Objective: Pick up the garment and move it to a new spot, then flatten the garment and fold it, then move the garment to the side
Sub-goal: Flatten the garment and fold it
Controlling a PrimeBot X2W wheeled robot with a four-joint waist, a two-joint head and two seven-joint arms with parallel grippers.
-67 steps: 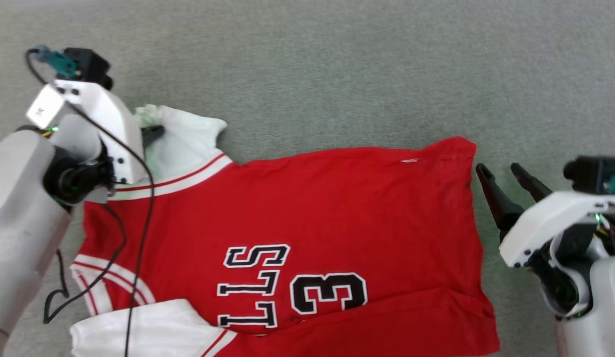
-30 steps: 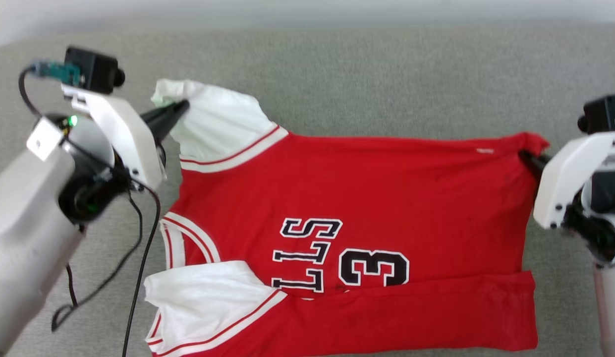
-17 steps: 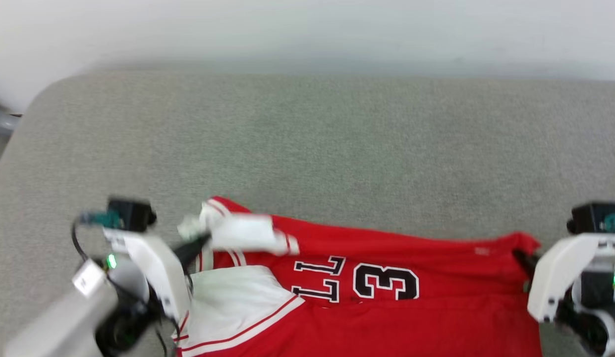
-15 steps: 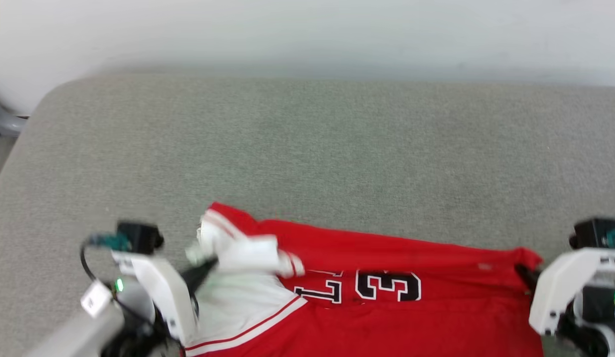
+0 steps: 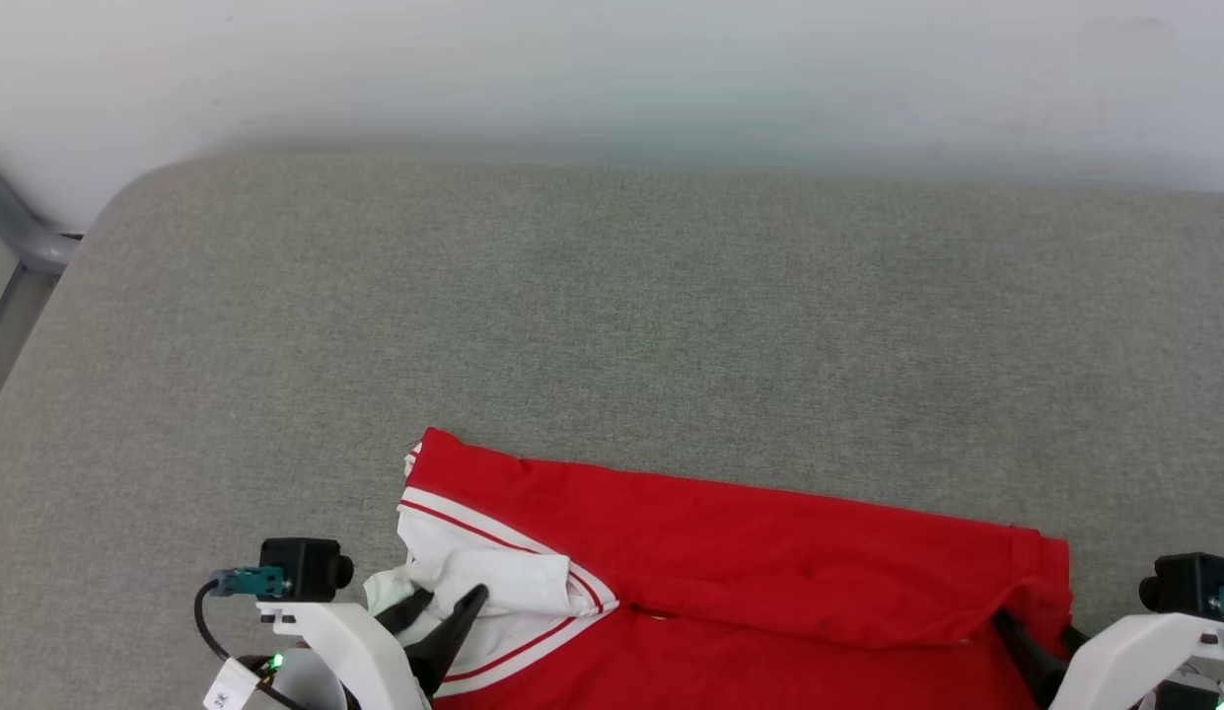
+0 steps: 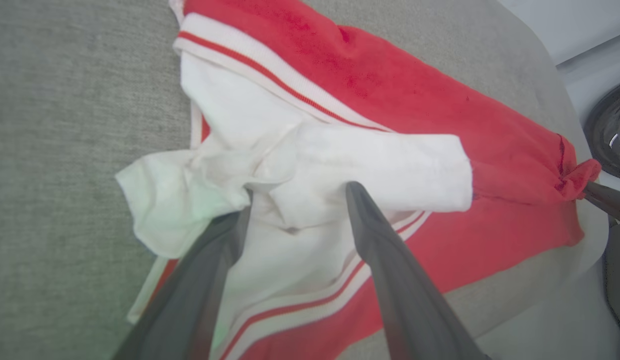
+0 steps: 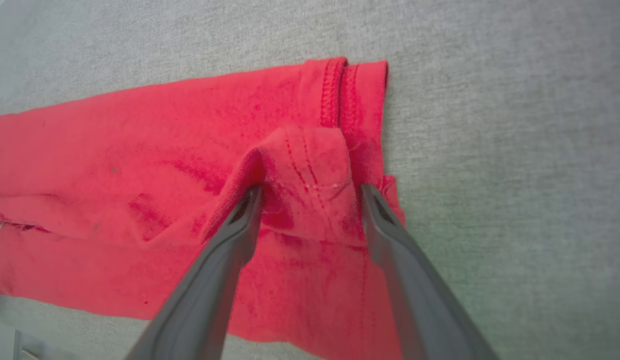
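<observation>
Garment (image 5: pixel 769 552) is down on the grey padded surface (image 5: pixel 612 316), at the near edge of the head view. It's folded into a long red band running left to right, plain red side up. You can't read any lettering from here.

Left gripper (image 5: pixel 456 592): fingers spread, gripping nothing. It's at the sleeve end. The white sleeve (image 6: pixel 379 170) is doubled over on top of the red body, and its crumpled cuff end touches one fingertip. The other fingertip lies over the sleeve fold; contact there, can't tell. The striped trim runs beneath both fingers.

Right gripper (image 5: pixel 1031 623): fingers also spread, not clamped. It's at the opposite end, by the hem (image 7: pixel 339 90). A raised hump of red cloth stands between the two tips and touches both. The double-stitched hem edge lies flat just beyond it.

Surroundings:
- pale wall (image 5: pixel 612 69) behind the far edge of the surface, well apart from the garment
- grey metal bar (image 5: pixel 15 237) off the far left corner, also well apart
- black wrist camera (image 5: pixel 301 569) and its cable (image 5: pixel 205 631) on the left arm, near the sleeve but not on it
- dark round thing (image 6: pixel 609 130) at the edge of the left wrist view, off the surface; can't tell what it is

The sleeve bunch is the only thing lying over the fold.
</observation>
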